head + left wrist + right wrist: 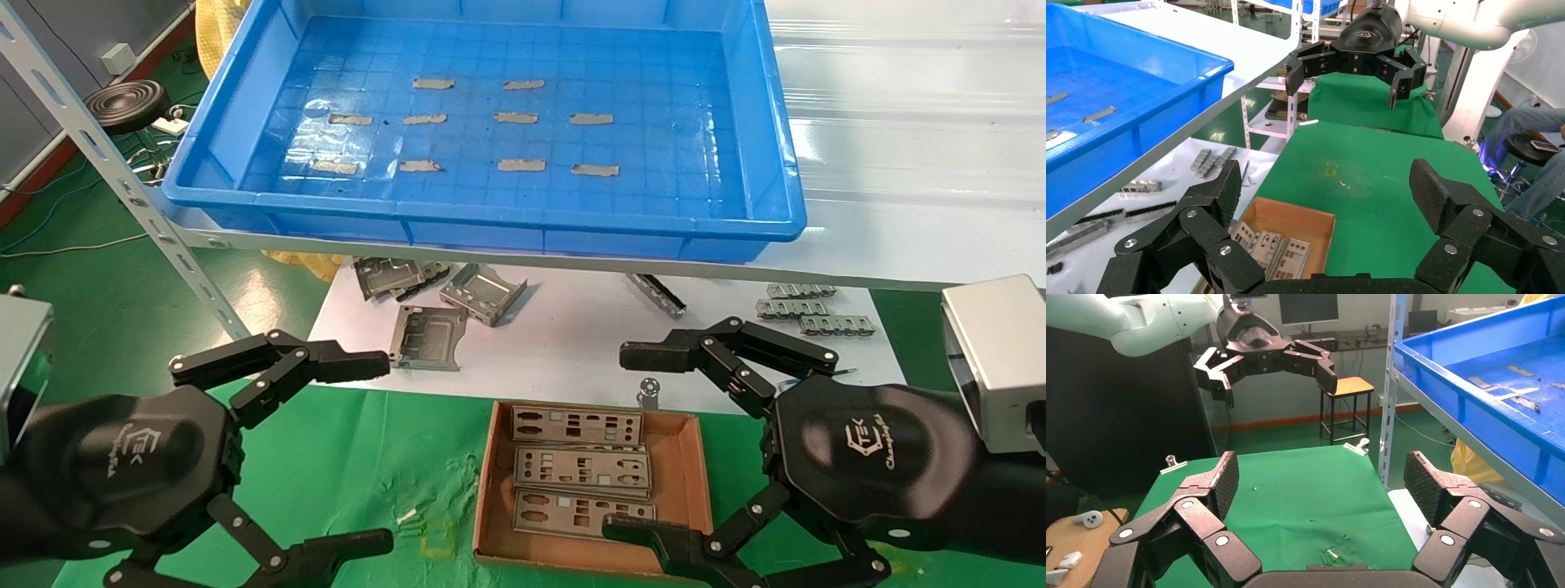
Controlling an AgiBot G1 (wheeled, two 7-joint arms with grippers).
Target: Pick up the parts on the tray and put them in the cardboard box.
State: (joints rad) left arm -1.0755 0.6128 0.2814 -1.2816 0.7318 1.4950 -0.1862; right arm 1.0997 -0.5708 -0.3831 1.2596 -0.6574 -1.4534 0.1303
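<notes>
The blue tray [776, 147] sits on the shelf at the back and holds only grey tape strips [521, 165]; no plates show in it. The cardboard box [695, 474] lies on the green cloth between my grippers, with silver plates [582, 471] flat inside. My left gripper [372, 453] is open and empty, left of the box. My right gripper [629, 441] is open and empty, with its lower finger over the box's front right corner. The left wrist view shows the left gripper [1324, 196] open beside the box [1315, 223] and plates [1269, 248]. The right wrist view shows the right gripper [1321, 484] open over green cloth.
Bent grey metal brackets [482, 292] and small connector strips [805, 309] lie on a white sheet [572, 351] under the shelf. A perforated shelf upright [122, 188] slants at the left. A small round metal piece [650, 389] lies behind the box.
</notes>
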